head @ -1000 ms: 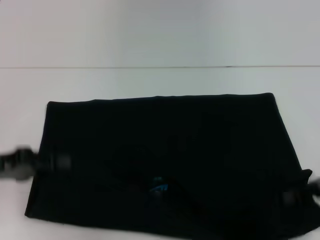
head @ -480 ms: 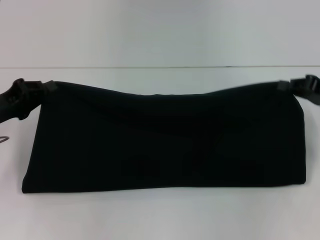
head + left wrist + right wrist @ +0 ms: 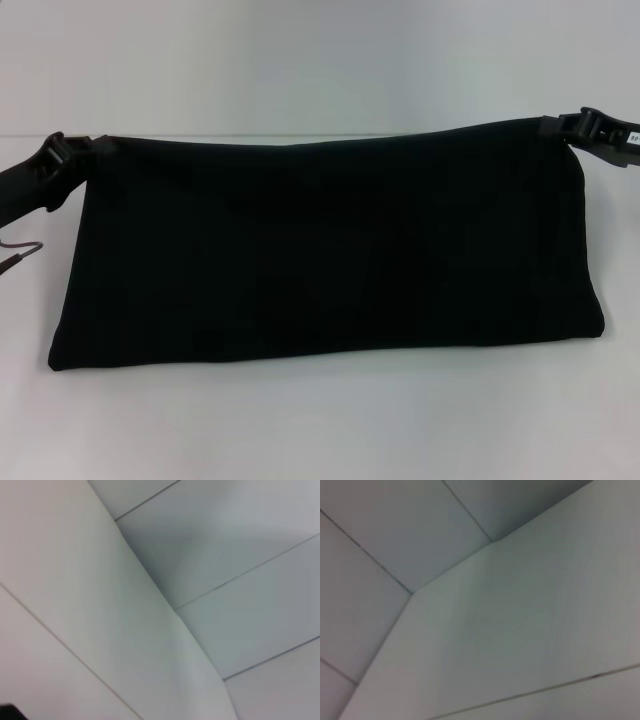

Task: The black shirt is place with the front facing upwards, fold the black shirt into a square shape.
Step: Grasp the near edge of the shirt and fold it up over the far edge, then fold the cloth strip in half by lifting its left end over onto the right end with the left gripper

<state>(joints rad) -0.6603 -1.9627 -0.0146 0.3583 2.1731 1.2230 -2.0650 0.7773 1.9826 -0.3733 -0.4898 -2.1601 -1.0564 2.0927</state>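
The black shirt [image 3: 320,250] shows in the head view as a wide, plain black band stretched across the white table [image 3: 320,420]. Its far edge is pulled taut between both grippers. My left gripper [image 3: 72,152] is shut on the far left corner of the shirt. At the far right corner my right gripper [image 3: 568,127] is shut on the fabric. The near edge of the shirt rests on the table. No lettering or label shows. Both wrist views show only white panels and seams.
A thin cable [image 3: 22,252] loops beside the left arm at the left edge. A horizontal seam [image 3: 300,136] runs where the table meets the white wall behind the shirt.
Both grippers moved from the near corners to the far side, carrying the shirt's edge with them. The sagging top edge has since been pulled straight and the blue label is covered.
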